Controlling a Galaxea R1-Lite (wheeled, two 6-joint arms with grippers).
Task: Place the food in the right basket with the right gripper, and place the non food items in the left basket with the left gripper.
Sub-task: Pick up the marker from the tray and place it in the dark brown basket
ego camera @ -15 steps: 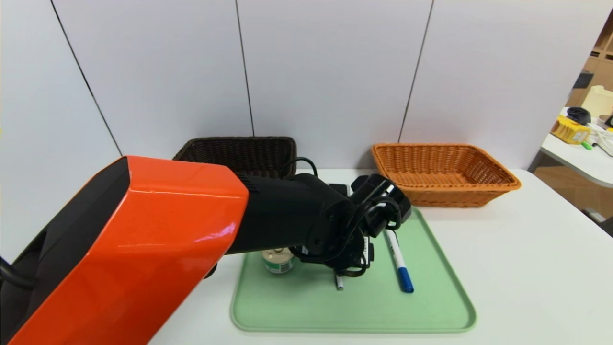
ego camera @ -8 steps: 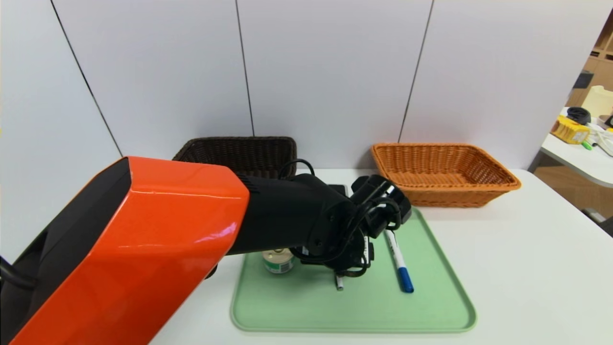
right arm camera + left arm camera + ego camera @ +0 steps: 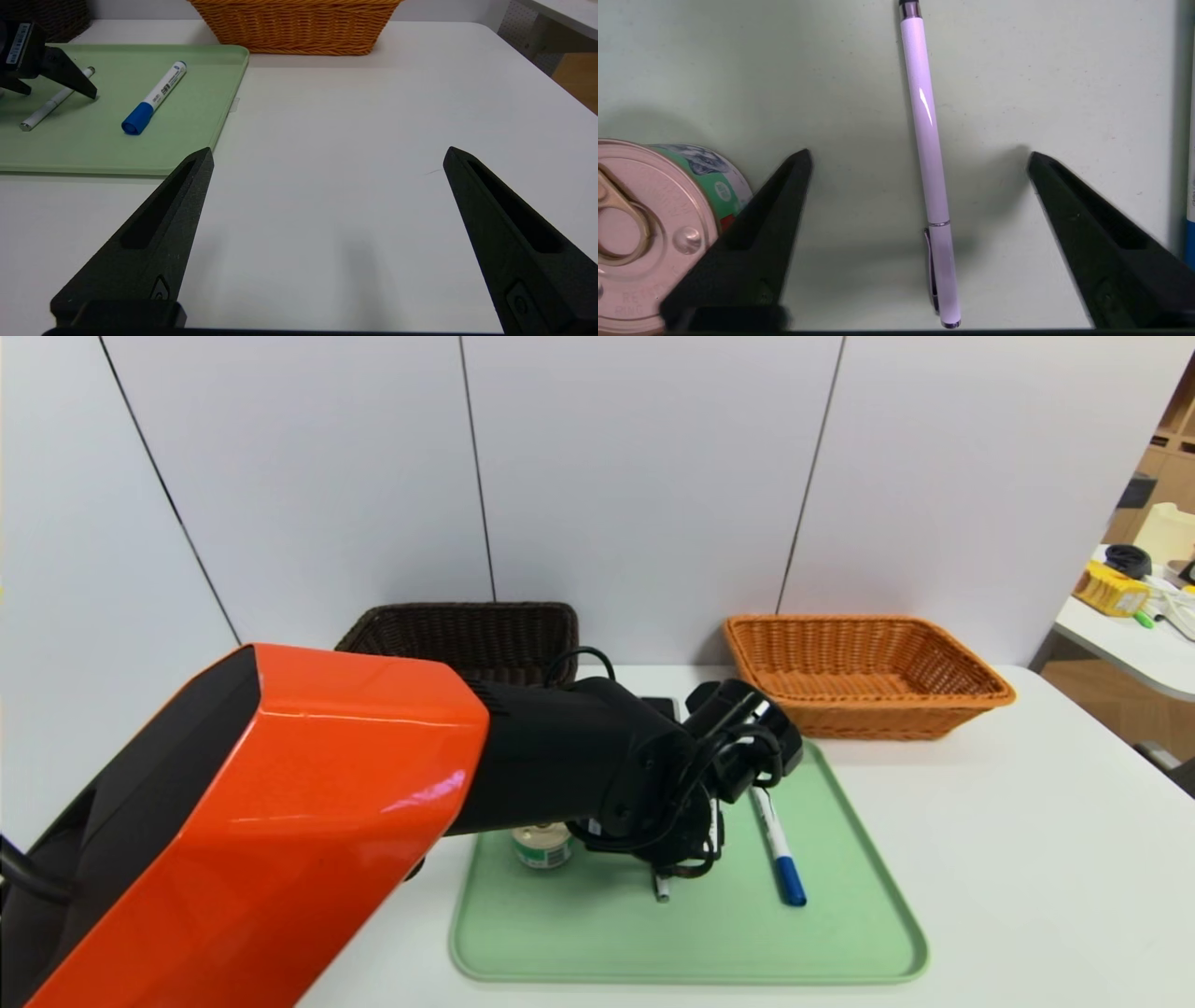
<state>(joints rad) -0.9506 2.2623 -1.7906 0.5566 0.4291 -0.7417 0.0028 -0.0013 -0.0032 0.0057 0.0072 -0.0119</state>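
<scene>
The white table (image 3: 1027,859) carries a green tray (image 3: 840,933) and, behind it, 2 baskets: the dark brown basket (image 3: 467,630) on the left and the orange basket (image 3: 864,677) on the right. The left gripper (image 3: 920,156) hangs low over the tray with its jaws wide apart, 1 on each side of the thin white pen (image 3: 927,154), not touching it. The right gripper (image 3: 327,156) is also open, above bare table beside the tray. The tin can (image 3: 542,847) stands on the tray near the left gripper, and the blue-capped marker (image 3: 777,847) lies on the other side of the pen.

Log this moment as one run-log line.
left gripper: open, astride thin white pen on green tray | right gripper: open, idle over table | tin can: on tray
</scene>
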